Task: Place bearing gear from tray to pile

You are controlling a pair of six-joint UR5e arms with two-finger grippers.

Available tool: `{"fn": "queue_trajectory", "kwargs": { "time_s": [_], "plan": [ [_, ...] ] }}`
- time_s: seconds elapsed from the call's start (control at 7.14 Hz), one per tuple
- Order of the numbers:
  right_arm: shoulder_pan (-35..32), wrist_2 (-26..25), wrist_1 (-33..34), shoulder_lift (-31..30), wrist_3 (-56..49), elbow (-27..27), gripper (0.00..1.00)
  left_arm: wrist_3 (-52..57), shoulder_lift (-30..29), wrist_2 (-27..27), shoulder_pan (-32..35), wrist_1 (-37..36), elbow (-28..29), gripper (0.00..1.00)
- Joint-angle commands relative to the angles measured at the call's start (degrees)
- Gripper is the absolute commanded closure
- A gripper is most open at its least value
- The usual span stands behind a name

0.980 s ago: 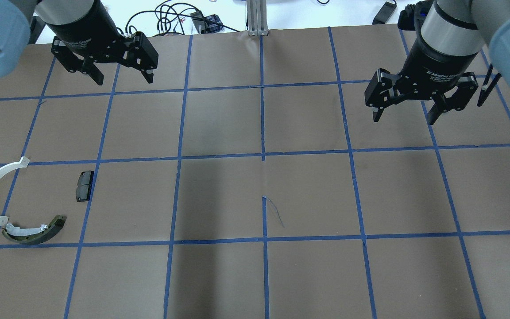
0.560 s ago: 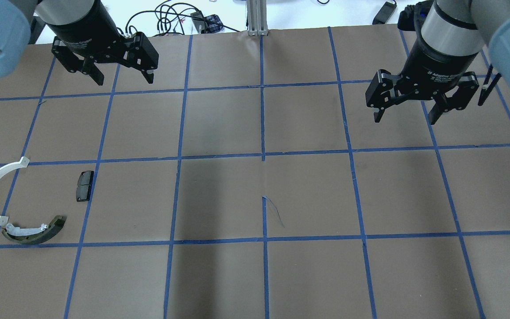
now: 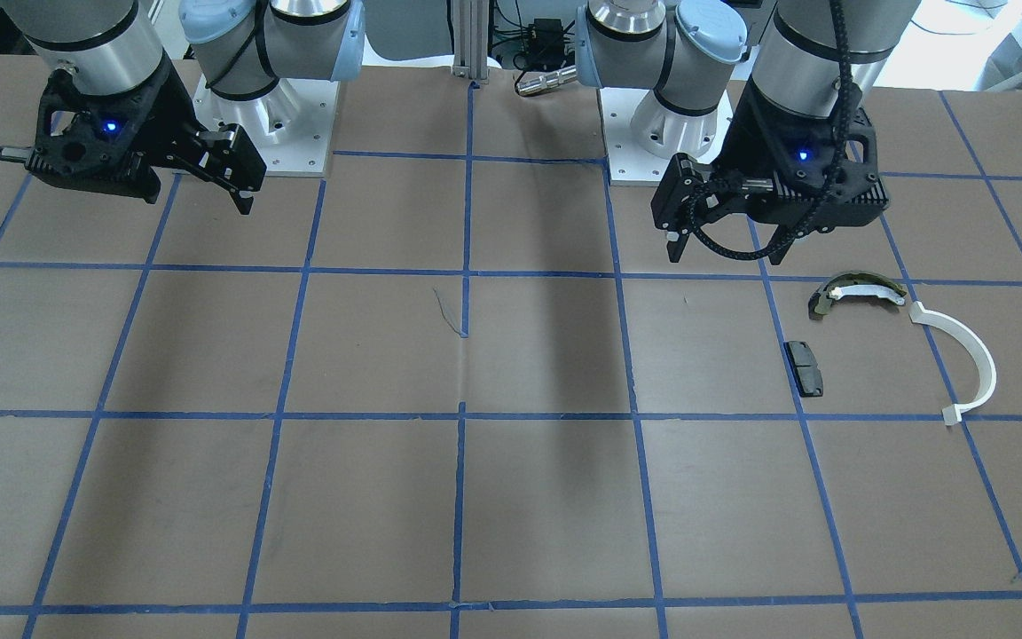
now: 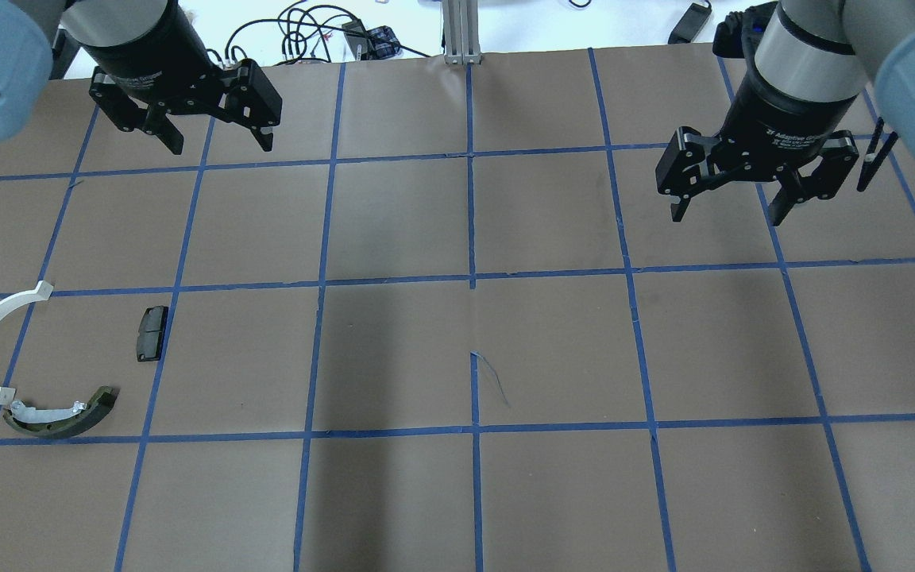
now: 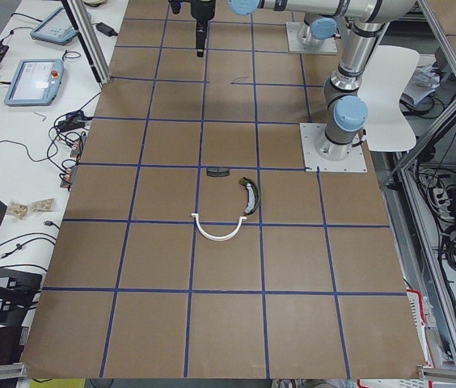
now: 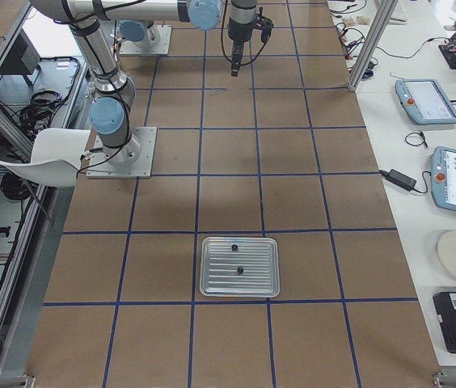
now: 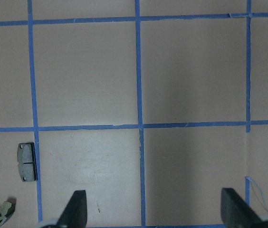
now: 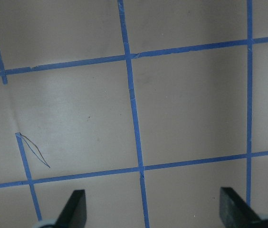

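Two tiny gears (image 6: 239, 270) lie in the tray (image 6: 260, 281) near the table's right edge, far from the pile (image 4: 56, 423) by the left edge; the left gripper (image 4: 221, 145) and right gripper (image 4: 726, 216), both spread empty, could flick one away.

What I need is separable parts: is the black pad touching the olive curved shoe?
Apart. The overhead view shows bare brown paper between the black pad and the olive curved shoe; the front-facing view shows the same gap.
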State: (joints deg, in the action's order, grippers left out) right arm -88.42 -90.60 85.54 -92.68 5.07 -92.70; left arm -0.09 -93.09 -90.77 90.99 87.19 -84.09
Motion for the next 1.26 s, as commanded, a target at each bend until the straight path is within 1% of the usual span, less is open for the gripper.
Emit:
{"fn": "queue_trajectory", "kwargs": {
  "time_s": [0.0,0.56,0.7,0.84,0.98,1.12],
  "plan": [
    [0.09,0.07,0.06,0.04,-0.4,-0.03,0.0,0.0,0.19,-0.19,-0.02,0.17,-0.19,0.0],
    [0.79,-0.01,0.41,0.22,0.2,0.06,0.0,0.0,-0.16,-0.11,-0.02,0.0,-0.02,0.0],
    [2.1,-0.27,1.11,0.66,0.81,0.06,0.0,0.0,-0.07,-0.11,-0.02,0.0,-0.02,0.0],
    [7.5,-2.97,0.68,0.66,-0.23,0.06,0.0,0.0,0.19,0.07,-0.11,0.0,-0.19,0.0],
    [13.82,-3.26,0.68,0.66,-3.54,0.41,0.0,0.0,-0.07,0.07,-0.11,0.0,-0.11,0.0],
    [19.54,-3.87,1.72,0.75,-12.02,0.58,0.0,0.0,-0.07,0.07,-0.11,0.0,0.07,0.0]
  ]
}}
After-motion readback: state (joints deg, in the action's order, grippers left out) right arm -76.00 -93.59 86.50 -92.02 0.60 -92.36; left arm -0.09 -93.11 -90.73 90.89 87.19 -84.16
